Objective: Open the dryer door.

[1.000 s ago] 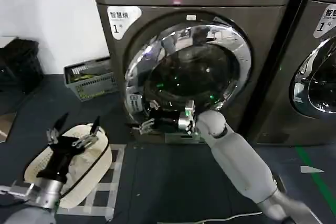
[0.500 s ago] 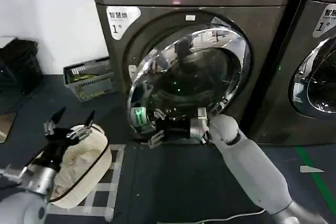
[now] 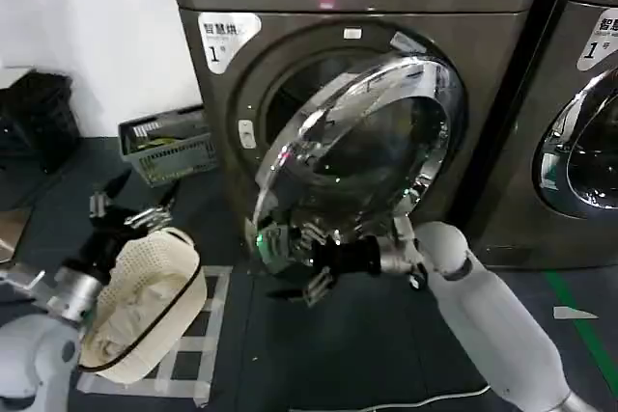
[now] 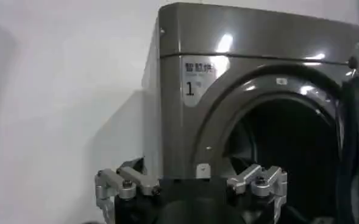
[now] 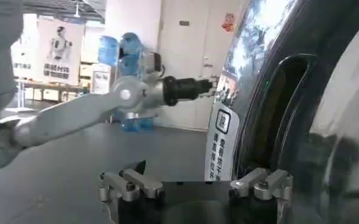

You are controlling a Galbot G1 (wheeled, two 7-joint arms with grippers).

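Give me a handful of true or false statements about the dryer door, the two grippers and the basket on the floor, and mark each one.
1. The dryer door is partly swung out, with the drum opening showing at its free edge. True.
2. The right gripper is at the lower edge of the door. True.
3. The left gripper is pulling on the door. False: it hangs above the white basket, well away from the door, jaws open.
4. The white basket sits inside the drum. False: it is on the floor in front of the machine.
5. A second machine stands on the robot's right. True.
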